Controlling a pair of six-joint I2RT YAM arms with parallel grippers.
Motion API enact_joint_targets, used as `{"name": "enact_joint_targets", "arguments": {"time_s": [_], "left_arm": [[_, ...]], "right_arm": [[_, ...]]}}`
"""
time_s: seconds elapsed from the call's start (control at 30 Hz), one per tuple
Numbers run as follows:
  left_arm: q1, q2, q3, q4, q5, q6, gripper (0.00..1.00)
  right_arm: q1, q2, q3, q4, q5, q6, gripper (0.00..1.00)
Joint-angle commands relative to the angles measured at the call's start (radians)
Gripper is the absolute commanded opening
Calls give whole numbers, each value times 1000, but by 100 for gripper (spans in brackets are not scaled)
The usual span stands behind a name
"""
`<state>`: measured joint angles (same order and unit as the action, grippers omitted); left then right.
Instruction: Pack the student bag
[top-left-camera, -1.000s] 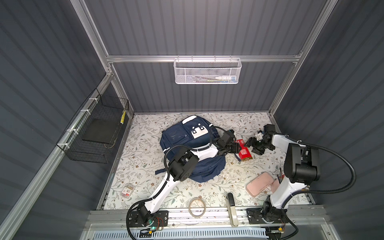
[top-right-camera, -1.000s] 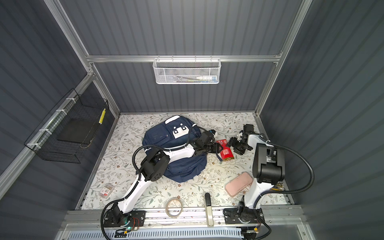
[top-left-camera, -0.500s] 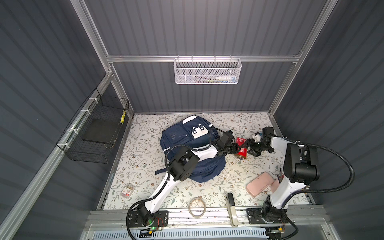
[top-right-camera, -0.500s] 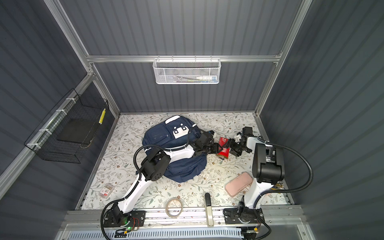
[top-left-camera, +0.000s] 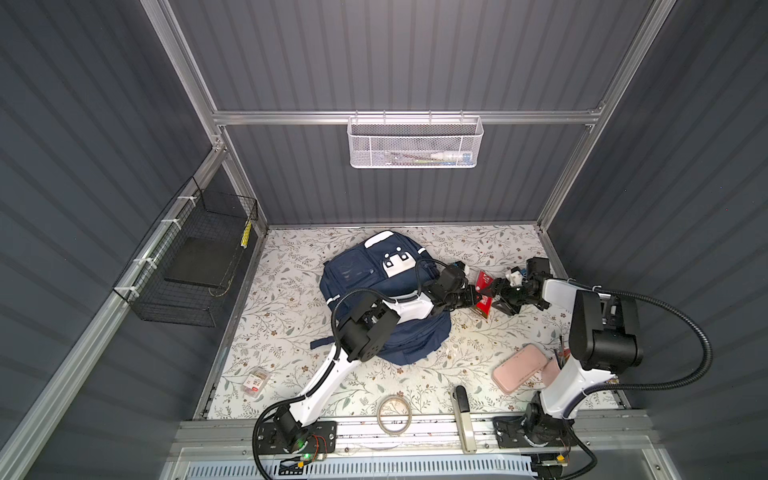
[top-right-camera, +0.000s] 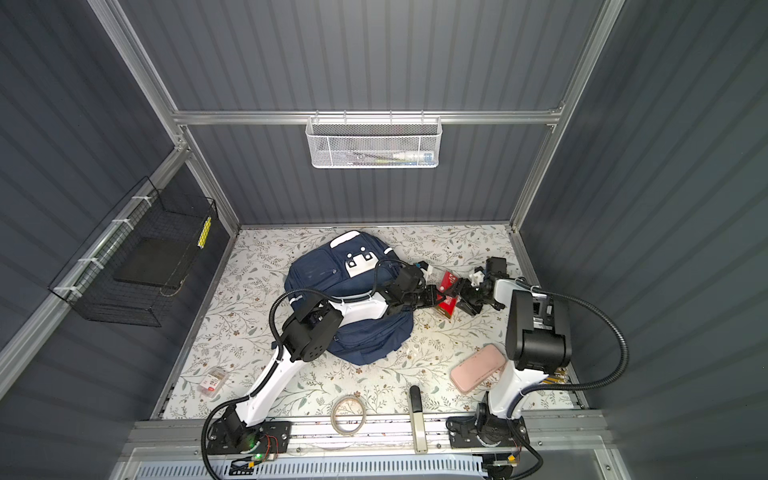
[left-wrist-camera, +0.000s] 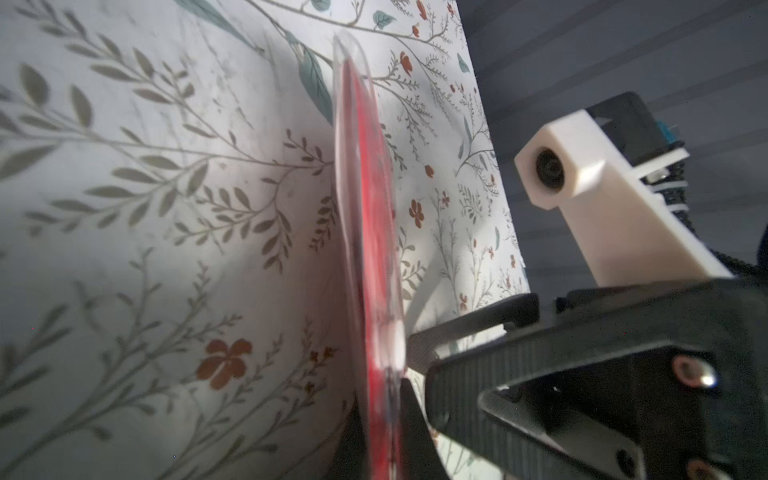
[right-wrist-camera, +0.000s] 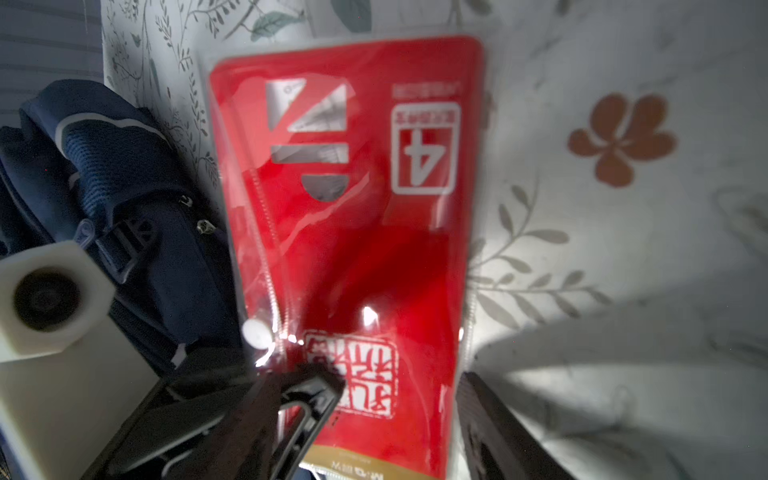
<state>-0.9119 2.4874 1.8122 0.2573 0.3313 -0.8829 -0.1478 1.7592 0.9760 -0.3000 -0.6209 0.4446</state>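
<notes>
Left claw (left-wrist-camera: 380, 440) is clamped on one end of a red packet (right-wrist-camera: 353, 228), which is tilted up off the tabletop (top-left-camera: 291, 291) toward its right edge. The right claw (top-left-camera: 498, 292) spans the packet's width and has yet to grip it. Just beside them, the student bag (top-left-camera: 374, 274) lies flat mid-tabletop, toward the far edge, with no pocket visibly open. Farther off, a pink pencil case (top-left-camera: 519, 368), tape roll (top-left-camera: 395, 413) and small packet (top-left-camera: 257, 379) wait near the front edge. Packing looks barely begun.
</notes>
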Motion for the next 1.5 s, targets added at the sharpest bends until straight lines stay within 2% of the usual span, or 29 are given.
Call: {"name": "enact_joint_targets", "arguments": {"time_s": [0.0,0.17,0.33,0.4,0.53,0.6,0.67,0.83,0.93,1.03,1.13,1.23,1.33,1.4,1.47], "left_arm": [[-6,-15,-44,25,72,-47,0],[-2,-89,-83,118,111,-103,0],[4,-187,-116,181,138,-141,0],[2,-238,-145,202,142,-147,0],[1,-358,-233,239,131,-157,0],[1,-387,-247,233,145,-164,0],[-1,-389,-278,302,172,-217,0],[-29,-467,-368,314,149,-207,0],[-29,-490,-389,315,155,-206,0],[-30,-490,-447,393,164,-247,0],[-31,-513,-467,386,158,-236,0],[-30,-534,-478,344,153,-213,0],[-30,-540,-496,347,157,-216,0],[-29,-548,-509,343,158,-202,18],[-20,-581,-512,251,132,-155,44]], "right_arm": [[-13,-85,-50,-12,32,-13,71],[-61,-269,-200,173,-19,-9,74],[-62,-457,-283,231,30,-12,76],[-69,-500,-299,257,2,2,76],[-120,-617,-391,424,-107,128,74],[-125,-677,-419,516,-175,174,73],[-111,-713,-431,603,-256,214,71],[-79,-782,-457,670,-301,250,66],[-66,-805,-493,773,-317,315,58],[-17,-802,-467,700,-302,265,44],[8,-803,-471,690,-284,257,32],[10,-811,-489,715,-275,269,28],[14,-809,-499,747,-287,290,12],[19,-809,-501,743,-290,291,3],[21,-815,-508,738,-290,286,2]]}}
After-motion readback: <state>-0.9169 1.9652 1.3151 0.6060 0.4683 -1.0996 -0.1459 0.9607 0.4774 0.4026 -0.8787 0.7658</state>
